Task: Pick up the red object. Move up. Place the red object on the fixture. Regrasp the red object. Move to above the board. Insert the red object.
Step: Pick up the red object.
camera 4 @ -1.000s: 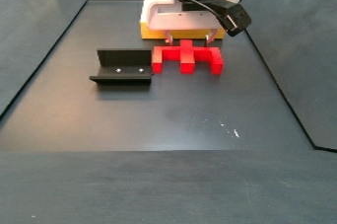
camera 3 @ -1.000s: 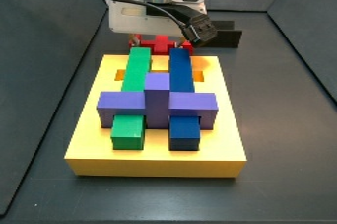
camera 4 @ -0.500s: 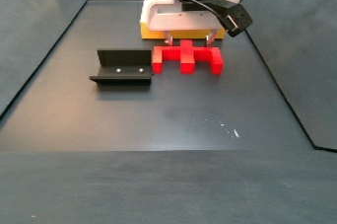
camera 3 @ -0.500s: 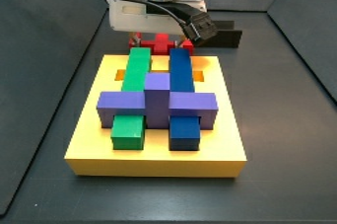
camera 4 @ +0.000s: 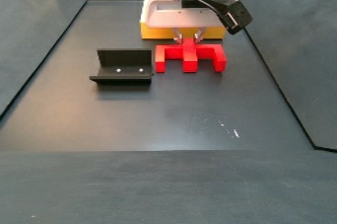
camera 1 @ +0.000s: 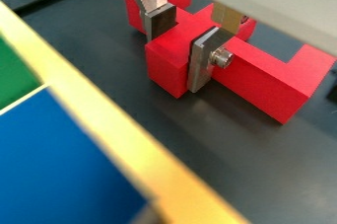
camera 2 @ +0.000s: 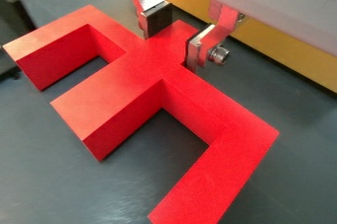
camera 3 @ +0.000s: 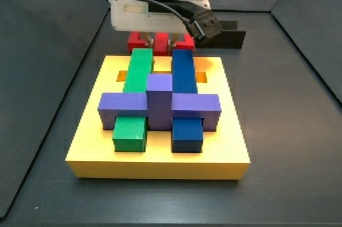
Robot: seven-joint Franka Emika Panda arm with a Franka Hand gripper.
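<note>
The claw (camera 2: 178,33), a 2-finger gripper, is down at floor level and straddles the back bar of the red object (camera 2: 145,90). In both wrist views each silver plate sits against a side of the bar, so it reads as clenched on the piece, though how firm the contact is cannot be told.

In a side view the red object (camera 4: 188,57) lies flat on the dark floor in the upper middle of the frame, its 3 prongs pointing toward the lower edge. The fixture (camera 4: 121,67) stands apart from it, toward the left. The board (camera 3: 160,111) fills the middle of a side view, and its yellow edge runs close behind the piece.

The step in hand appears to be the pick-up. To do it well, keep the grip centred on the bar and lift straight up, so the prongs stay level and clear the board's edge.
</note>
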